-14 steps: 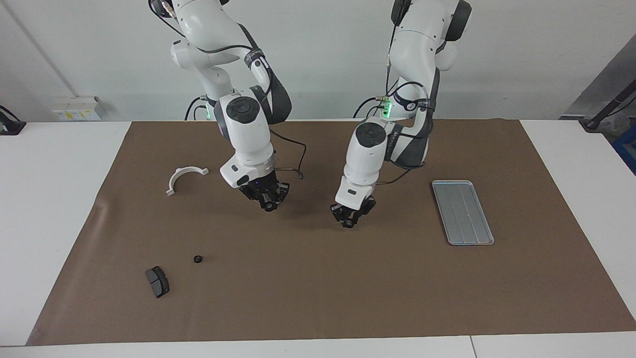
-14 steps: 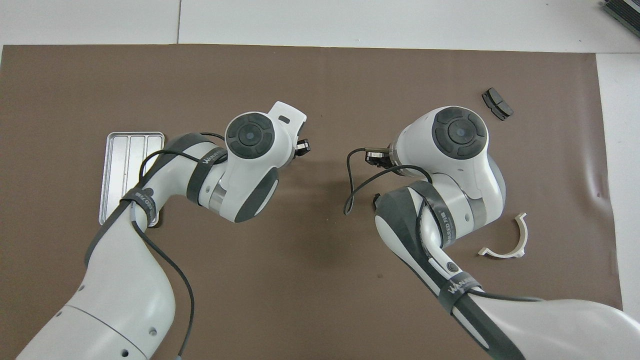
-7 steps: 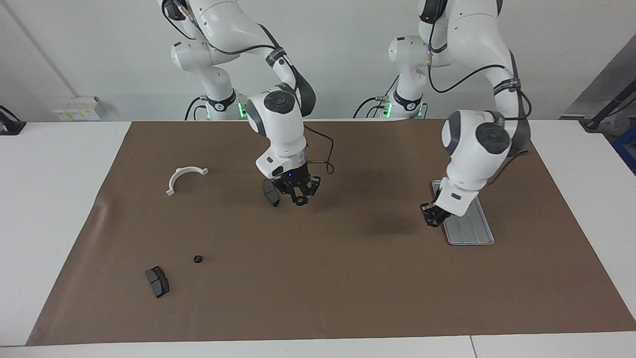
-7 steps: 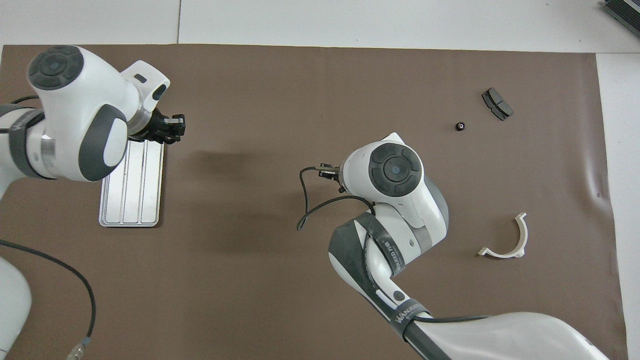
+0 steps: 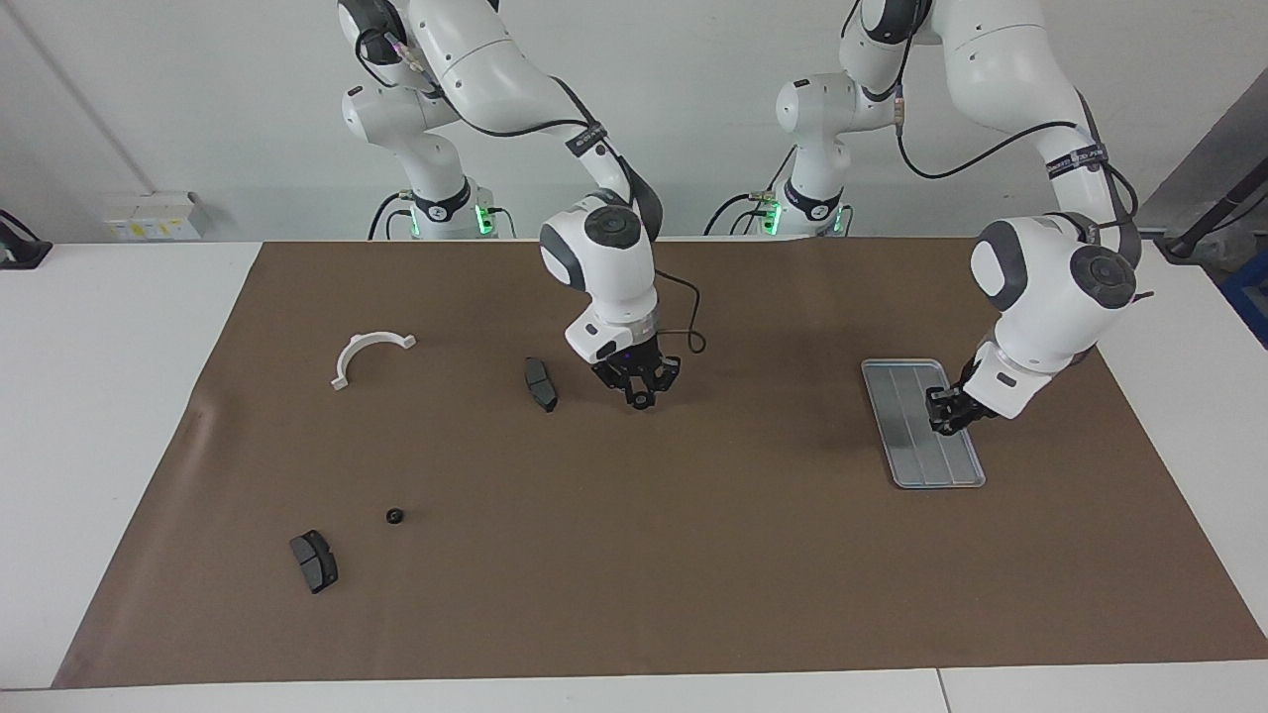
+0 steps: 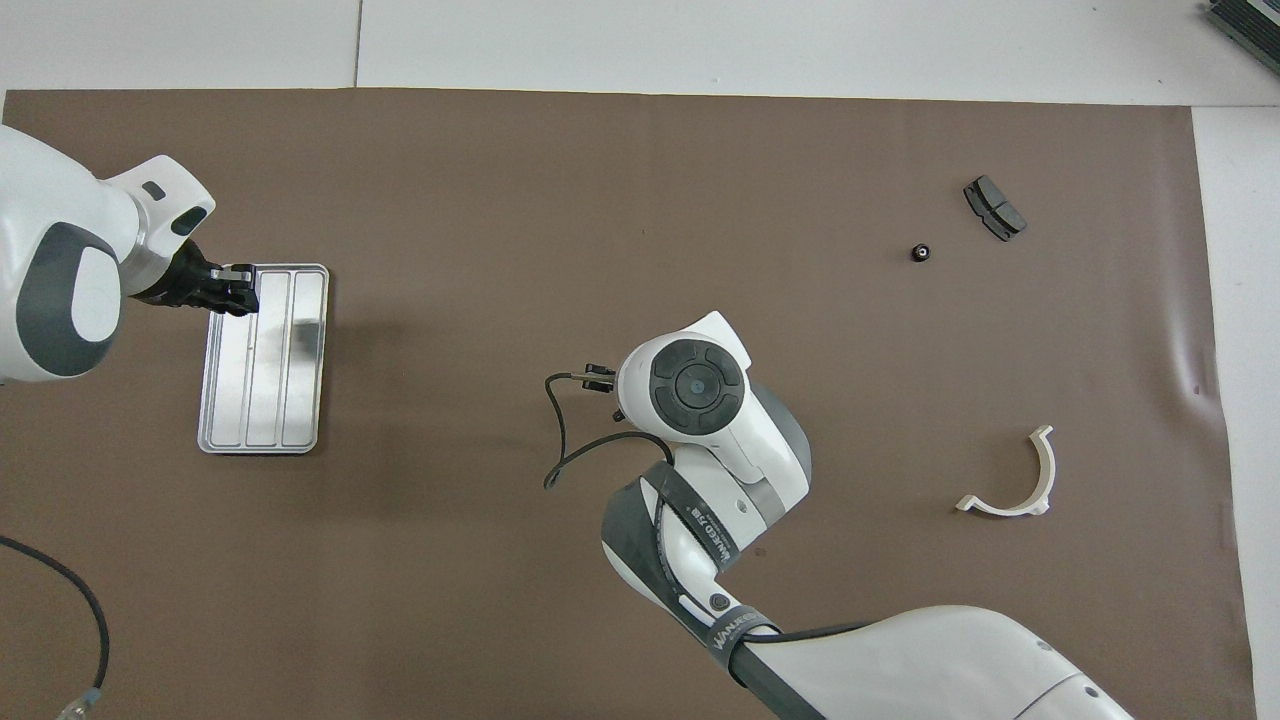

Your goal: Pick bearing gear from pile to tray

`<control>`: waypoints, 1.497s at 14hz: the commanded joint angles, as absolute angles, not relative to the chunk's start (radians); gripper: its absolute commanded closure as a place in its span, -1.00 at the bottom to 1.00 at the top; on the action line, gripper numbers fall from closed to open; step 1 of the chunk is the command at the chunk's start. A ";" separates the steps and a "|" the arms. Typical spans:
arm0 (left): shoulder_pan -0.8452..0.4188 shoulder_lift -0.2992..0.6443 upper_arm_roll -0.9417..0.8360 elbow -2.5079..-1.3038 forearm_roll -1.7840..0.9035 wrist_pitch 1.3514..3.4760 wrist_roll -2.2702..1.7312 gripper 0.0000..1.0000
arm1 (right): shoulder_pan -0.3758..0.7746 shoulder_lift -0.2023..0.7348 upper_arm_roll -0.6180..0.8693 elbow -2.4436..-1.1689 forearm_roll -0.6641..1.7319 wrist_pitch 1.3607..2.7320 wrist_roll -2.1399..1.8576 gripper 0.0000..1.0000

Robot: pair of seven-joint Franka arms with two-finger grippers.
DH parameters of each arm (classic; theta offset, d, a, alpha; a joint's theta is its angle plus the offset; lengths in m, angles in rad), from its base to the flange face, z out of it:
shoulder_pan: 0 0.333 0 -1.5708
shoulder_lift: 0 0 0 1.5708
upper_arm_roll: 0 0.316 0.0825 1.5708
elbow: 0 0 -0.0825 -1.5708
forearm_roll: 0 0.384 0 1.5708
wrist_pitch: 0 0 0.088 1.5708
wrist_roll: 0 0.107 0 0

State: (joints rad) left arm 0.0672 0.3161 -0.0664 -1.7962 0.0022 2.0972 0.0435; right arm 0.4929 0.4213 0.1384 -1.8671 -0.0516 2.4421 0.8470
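One small black gear [image 5: 394, 516] [image 6: 919, 252] lies on the mat toward the right arm's end, close to a dark brake pad [image 5: 314, 560] [image 6: 994, 207]. The silver ridged tray [image 5: 921, 423] [image 6: 262, 360] sits toward the left arm's end and looks bare. My left gripper [image 5: 941, 421] [image 6: 240, 292] hangs over the tray's end nearer the robots, partly open, most likely holding something I can't make out. My right gripper [image 5: 642, 399] is partly open low over the mat's middle, just beside a second brake pad [image 5: 540, 383]. In the overhead view its own wrist hides it.
A white curved bracket [image 5: 367, 355] [image 6: 1015, 480] lies nearer the robots than the gear, toward the right arm's end. The brown mat [image 5: 634, 594] covers most of the white table. A black cable loops off the right wrist [image 6: 555, 450].
The left arm swung from the mat's middle out over the tray. The right gripper shifted toward the middle, uncovering the second brake pad. Both grippers stayed partly open.
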 commanded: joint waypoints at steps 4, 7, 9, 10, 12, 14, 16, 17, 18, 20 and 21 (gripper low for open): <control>0.064 0.255 -0.071 -2.012 -0.012 2.327 0.052 0.76 | 0.483 0.414 0.133 -1.871 -0.075 2.454 0.881 -1.00; 0.058 0.282 -0.071 -2.029 -0.014 2.390 0.049 0.76 | 0.413 0.365 0.121 -1.870 -0.151 2.439 0.871 -1.00; 0.060 0.285 -0.072 -2.025 -0.015 2.393 0.049 0.64 | 0.339 0.354 0.126 -1.855 -0.192 2.439 0.809 -1.00; 0.058 0.287 -0.072 -2.020 -0.015 2.391 0.048 0.60 | 0.310 0.353 0.124 -1.847 -0.192 2.436 0.739 -1.00; 0.054 0.288 -0.072 -2.011 -0.015 2.391 0.048 0.31 | 0.224 0.357 0.126 -1.833 -0.190 2.433 0.565 -1.00; 0.051 0.293 -0.072 -2.003 -0.015 2.391 0.048 -0.07 | 0.137 0.365 0.127 -1.833 -0.183 2.433 0.409 -1.00; 0.049 0.296 -0.075 -1.982 -0.015 2.385 0.046 -0.29 | 0.074 0.386 0.127 -1.813 -0.178 2.433 0.294 -1.00; 0.035 0.307 -0.075 -1.959 -0.015 2.375 0.045 -0.34 | 0.043 0.412 0.127 -1.784 -0.178 2.424 0.250 -1.00; 0.028 0.314 -0.075 -1.935 -0.018 2.359 0.028 -0.34 | 0.017 0.440 0.129 -1.746 -0.175 2.401 0.195 -1.00; -0.023 0.331 -0.075 -1.866 -0.060 2.310 -0.069 -0.32 | -0.017 0.520 0.130 -1.654 -0.161 2.367 0.109 -1.00; -0.052 0.342 -0.075 -1.835 -0.064 2.300 -0.122 -0.33 | -0.024 0.547 0.130 -1.631 -0.134 2.368 0.076 -1.00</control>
